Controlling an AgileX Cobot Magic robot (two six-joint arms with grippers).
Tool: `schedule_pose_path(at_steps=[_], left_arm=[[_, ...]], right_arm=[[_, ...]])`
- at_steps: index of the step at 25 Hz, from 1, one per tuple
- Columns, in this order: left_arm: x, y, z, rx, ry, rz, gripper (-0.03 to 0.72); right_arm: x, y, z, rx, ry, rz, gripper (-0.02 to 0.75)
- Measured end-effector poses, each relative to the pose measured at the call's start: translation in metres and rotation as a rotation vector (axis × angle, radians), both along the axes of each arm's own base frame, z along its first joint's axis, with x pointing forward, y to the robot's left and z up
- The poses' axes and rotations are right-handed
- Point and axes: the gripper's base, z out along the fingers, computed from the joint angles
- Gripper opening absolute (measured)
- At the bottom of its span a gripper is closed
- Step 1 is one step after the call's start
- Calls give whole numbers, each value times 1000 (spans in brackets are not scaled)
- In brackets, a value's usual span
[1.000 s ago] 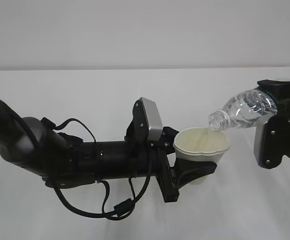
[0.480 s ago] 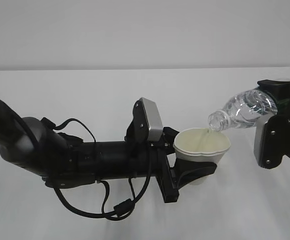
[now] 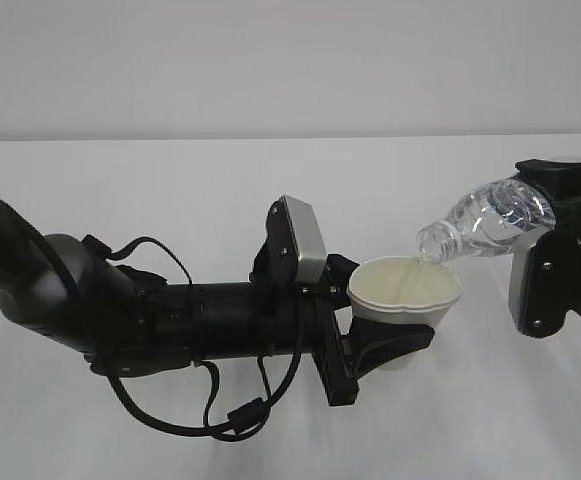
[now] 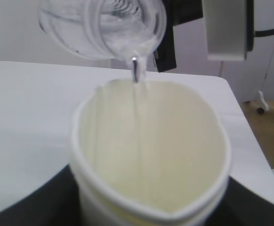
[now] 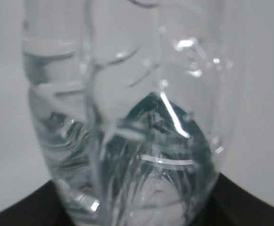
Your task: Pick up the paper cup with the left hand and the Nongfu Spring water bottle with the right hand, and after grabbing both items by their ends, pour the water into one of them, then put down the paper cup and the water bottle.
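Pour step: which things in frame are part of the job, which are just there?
In the job:
- paper cup, held by left gripper
- water bottle, tilted, held by right gripper
- water running into the cup

Just there:
- white table
- floor beyond its edge

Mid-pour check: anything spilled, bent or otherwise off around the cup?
The paper cup is squeezed out of round in the left gripper, its rim a wide-open, wavy oval. The water lands inside; no spill shows on the table.
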Motion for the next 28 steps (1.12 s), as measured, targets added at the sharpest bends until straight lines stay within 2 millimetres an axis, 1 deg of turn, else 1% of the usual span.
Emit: schedule_pose_path(at_steps=[28], left_arm=[[0,0,-1,7,1,2,428]], right_arm=[[0,0,0,-13,-4,2,401]])
